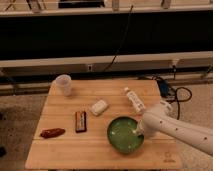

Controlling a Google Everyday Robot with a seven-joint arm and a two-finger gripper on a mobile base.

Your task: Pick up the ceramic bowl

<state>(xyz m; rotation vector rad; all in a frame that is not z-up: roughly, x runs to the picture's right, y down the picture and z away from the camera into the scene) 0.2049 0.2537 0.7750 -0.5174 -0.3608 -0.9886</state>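
The ceramic bowl (124,135) is round, shallow and glossy green with a paler inside. It sits on the wooden table (65,150) at the front, right of the middle. My white arm comes in from the lower right. My gripper (140,128) is at the bowl's right rim, at the end of the arm. The arm's white casing covers the rim on that side.
A translucent plastic cup (63,84) stands at the table's back left. A white packet (99,107), a dark bar (80,121) and a reddish-brown item (52,133) lie left of the bowl. A white tube (134,100) lies behind it. Cables lie on the floor at right.
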